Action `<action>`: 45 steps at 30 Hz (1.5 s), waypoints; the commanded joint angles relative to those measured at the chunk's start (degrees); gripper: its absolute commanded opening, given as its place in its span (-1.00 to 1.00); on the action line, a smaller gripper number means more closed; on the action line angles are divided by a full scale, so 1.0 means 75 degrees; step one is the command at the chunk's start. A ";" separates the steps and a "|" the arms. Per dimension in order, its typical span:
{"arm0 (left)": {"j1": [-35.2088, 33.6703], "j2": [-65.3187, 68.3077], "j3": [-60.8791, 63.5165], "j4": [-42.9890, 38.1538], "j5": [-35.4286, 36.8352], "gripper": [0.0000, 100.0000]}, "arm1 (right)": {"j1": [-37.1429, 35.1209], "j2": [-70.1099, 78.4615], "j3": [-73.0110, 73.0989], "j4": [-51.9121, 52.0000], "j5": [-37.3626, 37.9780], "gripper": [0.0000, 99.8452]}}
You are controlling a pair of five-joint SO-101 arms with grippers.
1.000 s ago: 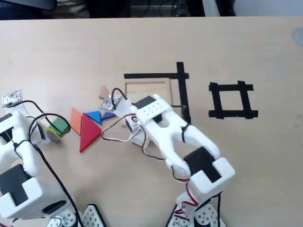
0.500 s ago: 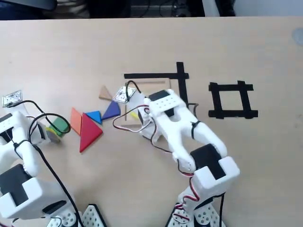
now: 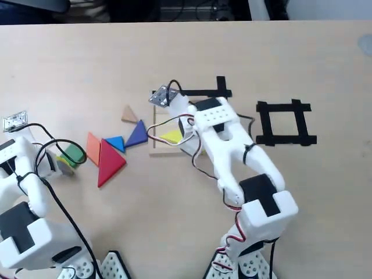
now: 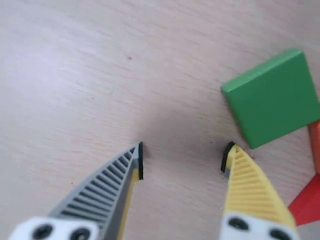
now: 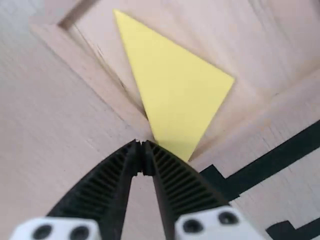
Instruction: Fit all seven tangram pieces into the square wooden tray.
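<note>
The square wooden tray (image 3: pixel 165 153) lies mid-table inside a black tape corner. A yellow triangle (image 3: pixel 171 136) lies tilted in it, with one tip up on the tray's (image 5: pixel 85 70) rim at the corner. My right gripper (image 5: pixel 141 150) is shut and empty, its tips just above that tip of the yellow triangle (image 5: pixel 172 90). Left of the tray lie the tan (image 3: pixel 129 114), purple (image 3: pixel 138 135), blue (image 3: pixel 116 142) and red (image 3: pixel 109 163) triangles, the orange parallelogram and the green square (image 3: pixel 74 154). My left gripper (image 4: pixel 182 160) is open over bare table beside the green square (image 4: pixel 272 97).
Black tape lines (image 3: pixel 222 104) border the tray's far and right sides. A black tape square (image 3: pixel 286 123) sits further right. My right arm (image 3: pixel 232 151) covers the tray's right half. Bare tabletop stretches across the far side and the right.
My right arm swung from the loose pieces toward the tray's far side. The yellow triangle still lies in the tray. The left arm stayed still.
</note>
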 commanded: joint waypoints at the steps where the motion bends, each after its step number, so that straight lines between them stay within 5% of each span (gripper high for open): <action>1: -0.0088 -0.0316 -0.0018 -0.0047 0.0082 -0.45 | 0.0152 -0.0041 -0.0404 0.0070 0.0082 -0.98; 20: -0.0088 -0.0316 -0.0018 -0.0047 0.0094 -0.45 | 0.0656 0.0686 -0.0967 0.0152 0.0539 -0.98; 34: -0.0088 -0.0305 -0.0018 -0.0047 0.0094 -0.45 | 0.0434 0.0557 -0.3264 0.2462 0.0410 -0.98; 40: -0.0088 -0.0293 -0.0006 -0.0047 0.0094 -0.45 | 0.0516 0.0955 -0.3253 0.0821 0.0070 -0.98; 45: -0.0088 -0.0305 0.0158 -0.0246 0.0094 -0.45 | 0.0727 0.2620 -0.4331 0.0785 0.0082 -0.98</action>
